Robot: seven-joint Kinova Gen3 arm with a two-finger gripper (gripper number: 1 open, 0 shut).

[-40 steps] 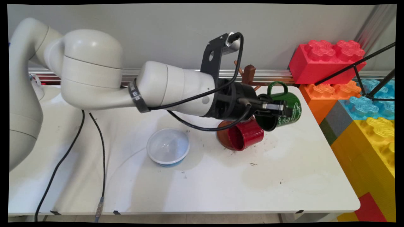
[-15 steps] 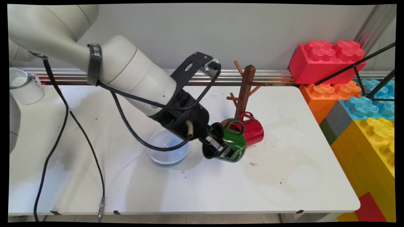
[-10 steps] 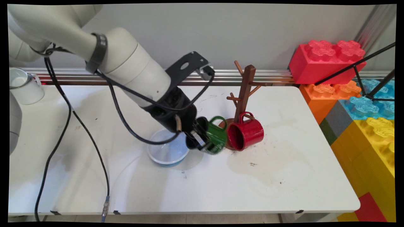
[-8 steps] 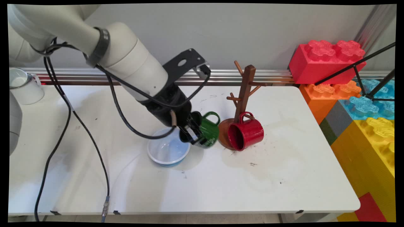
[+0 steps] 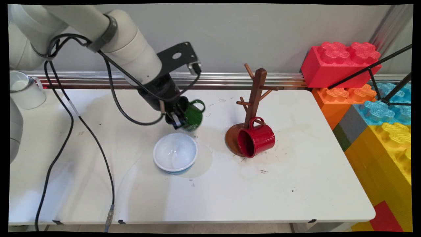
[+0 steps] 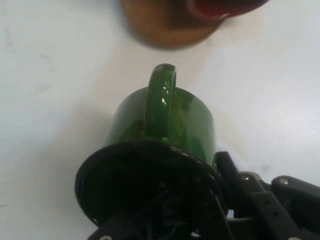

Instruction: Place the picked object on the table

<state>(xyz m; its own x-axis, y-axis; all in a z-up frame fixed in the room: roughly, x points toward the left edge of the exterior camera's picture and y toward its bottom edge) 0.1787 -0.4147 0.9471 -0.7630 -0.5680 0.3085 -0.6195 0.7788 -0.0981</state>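
My gripper (image 5: 178,118) is shut on the rim of a green mug (image 5: 192,116), which it holds tilted above the table behind a white bowl (image 5: 175,152). In the hand view the green mug (image 6: 167,125) fills the middle, its handle pointing up and its dark mouth toward the camera, and one finger goes into the mouth. A brown wooden mug tree (image 5: 255,98) stands to the right, with a red mug (image 5: 256,140) hanging low on it by the round base. The tree's base (image 6: 165,25) and the red mug (image 6: 225,7) show at the hand view's top edge.
A white mug (image 5: 23,89) stands at the table's far left. Large toy bricks, red (image 5: 338,64), orange (image 5: 342,97) and yellow (image 5: 388,151), are stacked beyond the table's right edge. Black cables (image 5: 98,158) hang from the arm to the table's front left.
The gripper has carried the green mug from the mug tree's right side down past the red mug, then left and back to a spot behind the white bowl. The red mug stays on the tree.
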